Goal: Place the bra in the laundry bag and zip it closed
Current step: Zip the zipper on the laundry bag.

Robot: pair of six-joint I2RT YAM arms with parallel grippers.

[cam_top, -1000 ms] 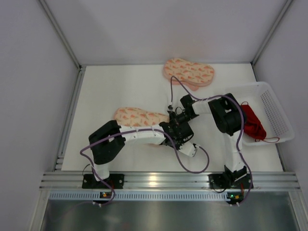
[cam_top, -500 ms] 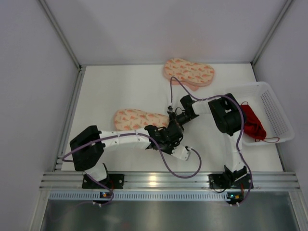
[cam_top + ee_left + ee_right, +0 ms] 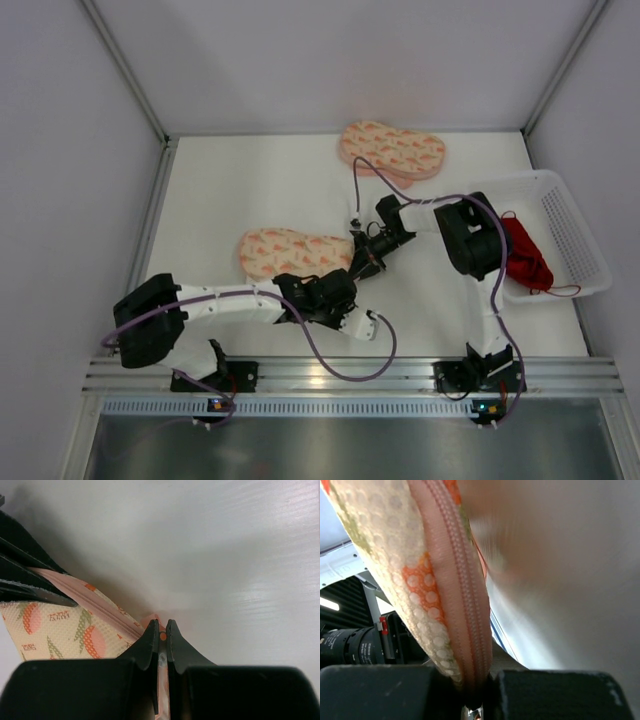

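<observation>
The laundry bag [image 3: 285, 252] lies flat on the white table, peach-pink with orange print. My left gripper [image 3: 345, 282] is shut on a thin pink tab at the bag's right end; the left wrist view shows that tab [image 3: 162, 636] pinched between the black jaws, beside the bag's zip seam [image 3: 100, 607]. My right gripper [image 3: 360, 265] is shut on the same end from the far side, with the zipped edge [image 3: 462, 600] running down into its jaws. The red bra [image 3: 523, 255] lies bunched in the white basket [image 3: 570, 225] at the right, away from both grippers.
An identical patterned pouch [image 3: 392, 150] lies at the back of the table. The basket stands against the right wall, behind the right arm's elbow [image 3: 468, 235]. Purple cables loop off both arms near the front rail [image 3: 330, 375].
The left arm has swung back towards the near left, its gripper sliding nearer along the bag's right end while staying shut. The right arm has hardly moved.
</observation>
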